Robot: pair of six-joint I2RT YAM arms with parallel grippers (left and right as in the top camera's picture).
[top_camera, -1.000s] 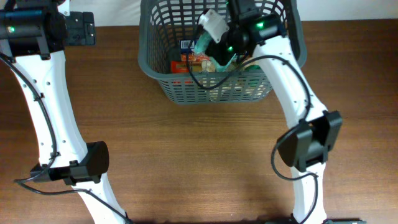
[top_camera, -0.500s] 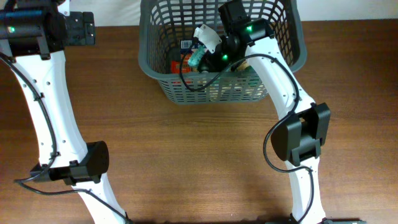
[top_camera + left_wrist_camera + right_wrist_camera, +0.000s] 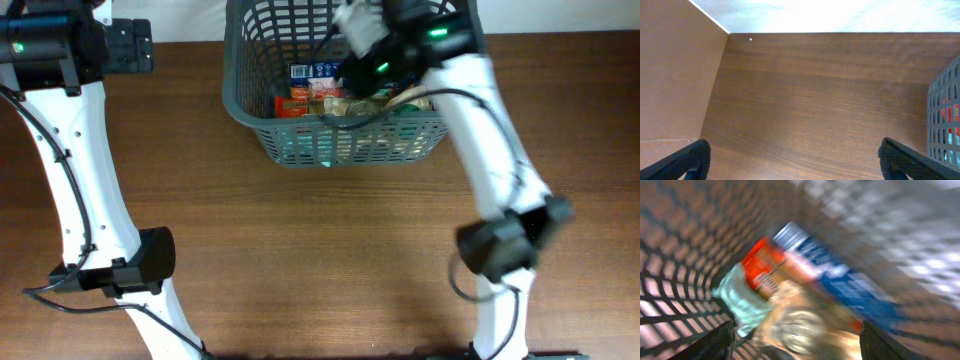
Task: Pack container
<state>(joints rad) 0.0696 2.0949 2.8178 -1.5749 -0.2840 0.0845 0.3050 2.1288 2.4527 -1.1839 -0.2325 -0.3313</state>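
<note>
The container, a dark grey lattice basket, stands at the table's far middle. Inside it lie a blue-and-white box, a red-orange pack and other groceries. My right arm reaches over the basket from the right. In the blurred right wrist view, my right gripper hangs open and empty above a teal pouch, a red pack, a blue box and a round silvery lid. My left gripper is wide open over bare wood at the far left.
The basket's lattice wall shows at the right edge of the left wrist view. A cardboard-coloured panel stands along the table's left side. Brown tabletop stretches in front of the basket, between the two arm bases.
My right gripper went from shut on the teal pouch to open, dipping into the basket and then lifting. The pouch now lies among the groceries. The left arm has not moved.
</note>
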